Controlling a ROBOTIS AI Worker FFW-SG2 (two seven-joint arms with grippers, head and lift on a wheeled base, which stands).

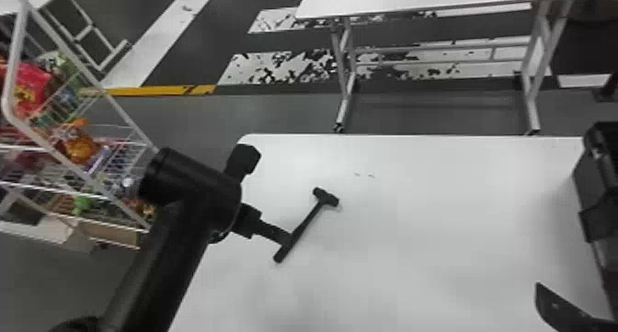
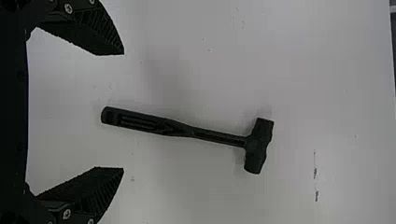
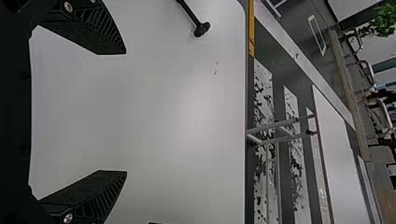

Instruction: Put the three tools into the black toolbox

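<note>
Black hammer [image 1: 304, 224], 1 of the 3 tools by the look of it, lying flat on a white table [image 1: 437, 216], head toward the far edge, handle slanting back to the robot's left. Nothing grips it.

Left gripper [image 2: 123, 111] is over the handle end, its 2 fingers spread wide w/ the butt between them, apart from both in the left wrist view. Height above the table: can't tell.

Step in hand, as I judge it: pickup of the hammer. Next move calls for lowering, edging toward the head, then closing across the handle; a grip at the very end may let the heavy-looking head droop or swing. After that, lift & carry to the robot's right, poss. w/ a handover, b/c the box is a long reach for the left arm.

Black toolbox [image 1: 597, 188] stands at the table's right side; whether it holds any tools, can't tell. Right gripper [image 3: 126, 113] waits near it, empty, also wide.

Bkgd: wire rack [image 1: 78, 163] w/ colorful goods on the left, a 2nd table [image 1: 414, 0] beyond, striped floor [image 1: 220, 117].
</note>
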